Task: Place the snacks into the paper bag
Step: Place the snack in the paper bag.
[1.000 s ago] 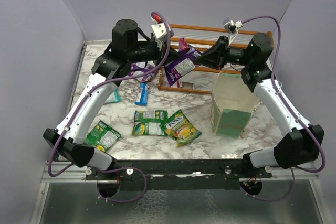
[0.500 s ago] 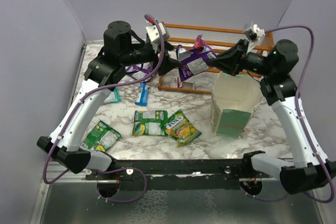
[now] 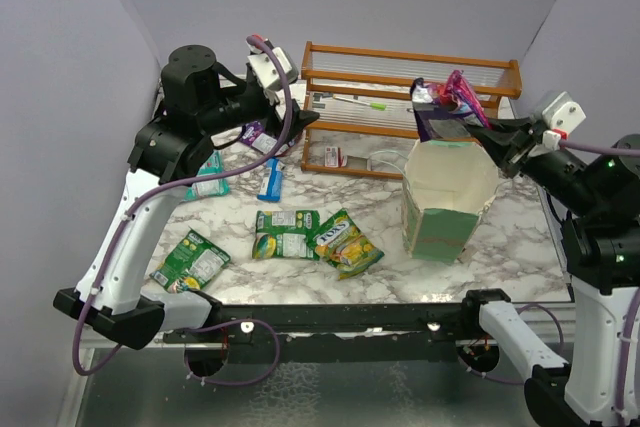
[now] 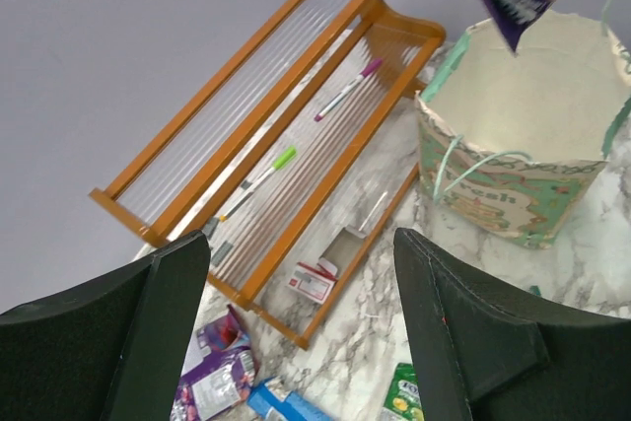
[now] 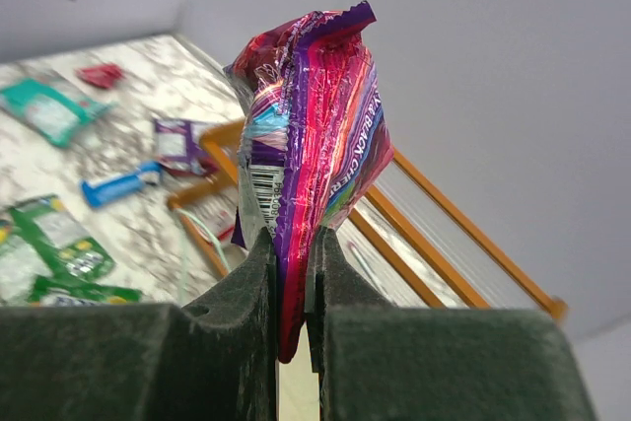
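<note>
Above the marble tabletop, right gripper pinches a shiny purple packet over the pale-green paper bag, ready to drop; left gripper spread, empty.

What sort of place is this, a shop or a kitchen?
Probably a robot test booth: plain lilac walls box in a marble-patterned table, two robot arms are bolted at its near edge, and snack packets lie scattered beside a paper bag.

Open paper bag mouth, rack behind

At least three green packets, two purple packets, one teal, one blue bar
</note>
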`<state>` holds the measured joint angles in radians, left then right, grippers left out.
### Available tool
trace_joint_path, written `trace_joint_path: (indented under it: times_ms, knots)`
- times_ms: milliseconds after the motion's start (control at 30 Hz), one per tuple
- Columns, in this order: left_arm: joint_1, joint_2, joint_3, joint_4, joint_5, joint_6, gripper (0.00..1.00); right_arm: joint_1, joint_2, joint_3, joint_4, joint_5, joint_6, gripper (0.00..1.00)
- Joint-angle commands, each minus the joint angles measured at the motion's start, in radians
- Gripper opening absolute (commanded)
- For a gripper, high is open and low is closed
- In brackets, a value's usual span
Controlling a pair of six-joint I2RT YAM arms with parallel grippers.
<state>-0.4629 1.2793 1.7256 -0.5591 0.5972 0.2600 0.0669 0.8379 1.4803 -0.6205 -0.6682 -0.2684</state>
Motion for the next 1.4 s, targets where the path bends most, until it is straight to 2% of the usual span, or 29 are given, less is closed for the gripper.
trace_joint_path:
  times_ms: [0,233,500,733,1100,1367]
  knots:
    - [0.033,-0.037,-0.014,-0.018,-0.050,0.039,0.78,-0.066,-0.035,0.037,-0.207,0.099,-0.206,0.01]
    - [0.041,-0.050,-0.034,-0.039,-0.066,0.072,0.78,-0.088,-0.048,0.023,-0.352,0.117,-0.300,0.01]
    - [0.044,-0.042,-0.044,-0.050,-0.065,0.083,0.78,-0.095,-0.037,-0.048,-0.445,0.150,-0.366,0.01]
    - [0.044,-0.028,-0.046,-0.050,-0.063,0.085,0.78,-0.095,0.033,-0.075,-0.529,0.150,-0.385,0.01]
    - [0.044,-0.036,-0.063,-0.056,-0.063,0.101,0.79,-0.095,0.126,-0.082,-0.572,0.257,-0.365,0.01]
    - [0.045,-0.040,-0.077,-0.057,-0.049,0.112,0.79,-0.095,0.215,-0.050,-0.646,0.252,-0.397,0.01]
